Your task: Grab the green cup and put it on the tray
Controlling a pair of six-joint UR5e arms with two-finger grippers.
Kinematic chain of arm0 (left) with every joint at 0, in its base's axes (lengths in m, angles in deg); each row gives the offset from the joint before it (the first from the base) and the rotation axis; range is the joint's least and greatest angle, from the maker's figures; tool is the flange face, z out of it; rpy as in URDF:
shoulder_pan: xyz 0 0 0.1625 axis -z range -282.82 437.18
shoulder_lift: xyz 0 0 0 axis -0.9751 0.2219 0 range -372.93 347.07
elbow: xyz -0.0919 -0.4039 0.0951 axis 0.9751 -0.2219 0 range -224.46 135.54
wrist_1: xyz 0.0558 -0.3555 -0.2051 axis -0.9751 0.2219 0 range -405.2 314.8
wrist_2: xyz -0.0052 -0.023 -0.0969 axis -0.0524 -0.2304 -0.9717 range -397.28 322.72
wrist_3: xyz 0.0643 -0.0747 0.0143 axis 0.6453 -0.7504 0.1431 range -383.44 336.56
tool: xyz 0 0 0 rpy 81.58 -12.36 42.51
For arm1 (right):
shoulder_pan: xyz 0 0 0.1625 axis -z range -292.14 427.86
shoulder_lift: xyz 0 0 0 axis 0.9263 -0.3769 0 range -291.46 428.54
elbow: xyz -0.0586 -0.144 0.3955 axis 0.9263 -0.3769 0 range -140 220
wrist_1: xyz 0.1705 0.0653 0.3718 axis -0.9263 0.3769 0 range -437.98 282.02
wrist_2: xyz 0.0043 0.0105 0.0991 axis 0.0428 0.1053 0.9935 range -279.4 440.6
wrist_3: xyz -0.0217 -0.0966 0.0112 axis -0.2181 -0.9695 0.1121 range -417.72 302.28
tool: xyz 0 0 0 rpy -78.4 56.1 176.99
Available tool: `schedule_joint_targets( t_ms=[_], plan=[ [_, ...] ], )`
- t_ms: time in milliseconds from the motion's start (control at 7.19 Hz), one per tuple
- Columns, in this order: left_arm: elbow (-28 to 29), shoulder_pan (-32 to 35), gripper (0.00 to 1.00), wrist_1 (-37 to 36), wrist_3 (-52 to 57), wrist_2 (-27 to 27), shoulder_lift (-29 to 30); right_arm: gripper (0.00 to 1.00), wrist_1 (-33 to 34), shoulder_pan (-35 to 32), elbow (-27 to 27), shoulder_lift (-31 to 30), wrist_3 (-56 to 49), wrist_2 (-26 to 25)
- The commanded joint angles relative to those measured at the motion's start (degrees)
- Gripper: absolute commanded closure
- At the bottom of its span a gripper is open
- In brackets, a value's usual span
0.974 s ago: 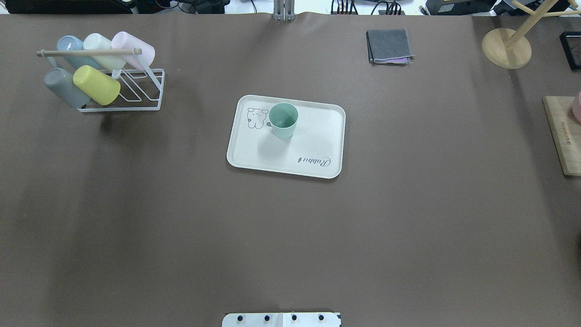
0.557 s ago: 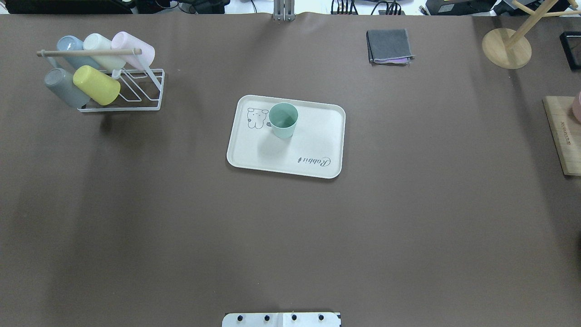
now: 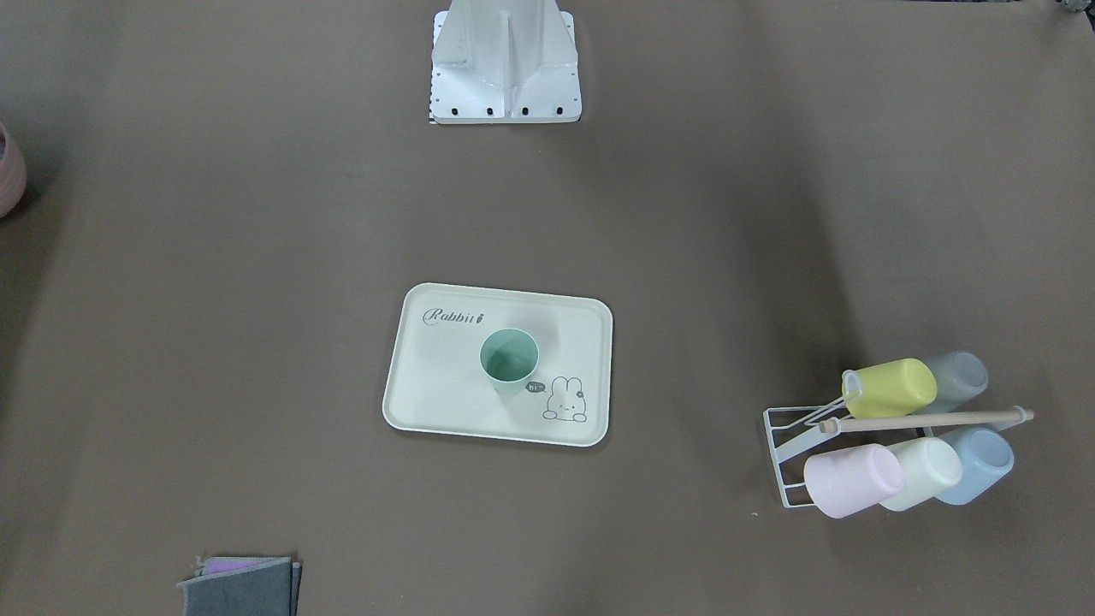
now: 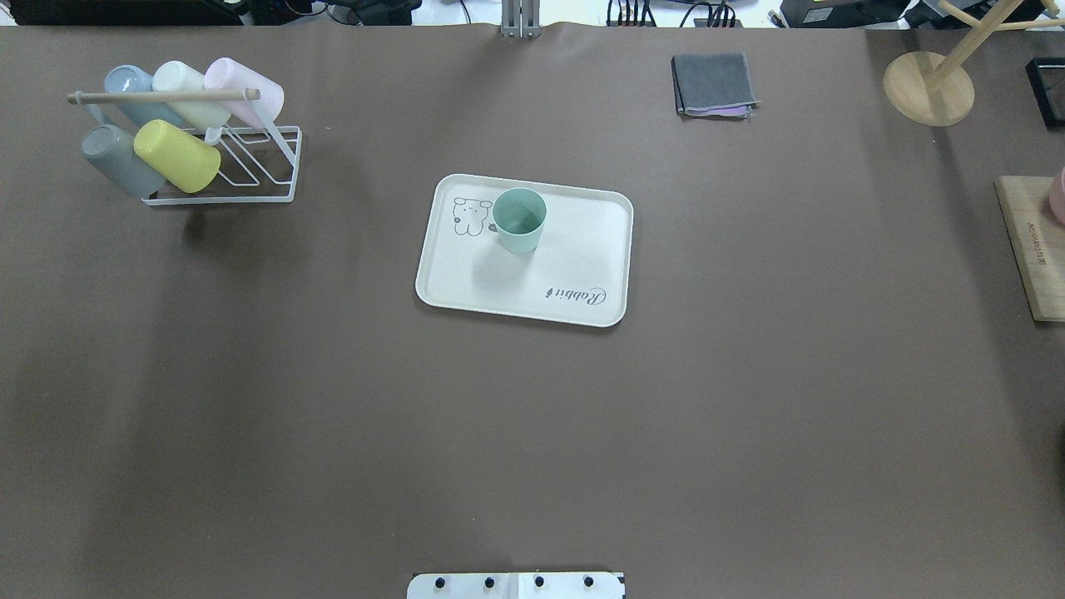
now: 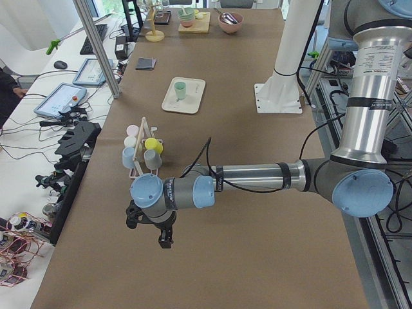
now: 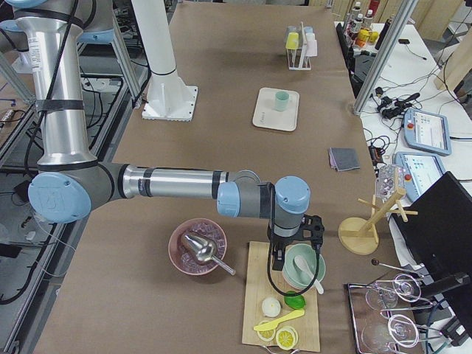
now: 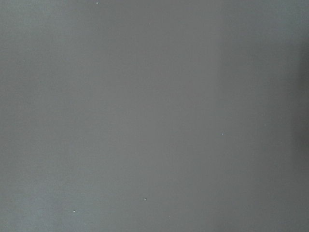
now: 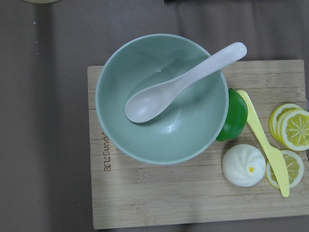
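Note:
The green cup (image 4: 519, 220) stands upright on the cream tray (image 4: 582, 258), next to the bunny drawing. It also shows in the front view (image 3: 509, 359) on the tray (image 3: 436, 385). No gripper shows in the overhead or front view. My left gripper (image 5: 161, 235) hangs over bare table at the left end, far from the tray. My right gripper (image 6: 284, 258) hangs over a green bowl (image 8: 161, 96) on a wooden board at the right end. Both grippers are open.
A white wire rack (image 4: 250, 166) with several pastel cups, among them a yellow-green cup (image 4: 176, 155), stands at the back left. A folded grey cloth (image 4: 714, 83) and a wooden stand (image 4: 928, 87) lie at the back right. The wooden board (image 4: 1032, 245) is at the right edge.

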Motion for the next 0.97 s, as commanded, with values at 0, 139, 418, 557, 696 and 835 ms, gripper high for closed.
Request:
schedule_joint_targets(
  t_ms=[0, 139, 418, 557, 696, 835],
  plan=[
    [-0.17, -0.03, 0.02, 0.27, 0.03, 0.46, -0.05, 0.00, -0.13, 0.00, 0.00, -0.12, 0.00, -0.01],
    [-0.26, -0.12, 0.02, 0.45, -0.23, 0.20, 0.30, 0.00, -0.13, 0.00, 0.00, -0.12, 0.00, 0.08],
    [-0.96, -0.29, 0.02, 0.54, -0.50, 0.11, 0.74, 0.00, -0.21, 0.00, 0.08, -0.12, 0.00, 0.08],
    [-1.31, -0.29, 0.02, 0.54, -0.50, 0.11, 0.74, 0.00, -0.21, 0.00, 0.00, -0.12, 0.00, 0.08],
    [-1.57, -0.29, 0.02, 0.45, -0.50, 0.11, 0.74, 0.00, -0.21, 0.00, 0.08, -0.12, 0.00, 0.08],
    [-1.49, -0.29, 0.02, 0.36, -0.41, 0.20, 0.74, 0.00, -0.21, 0.00, 0.08, -0.12, 0.00, 0.08]
  ],
)
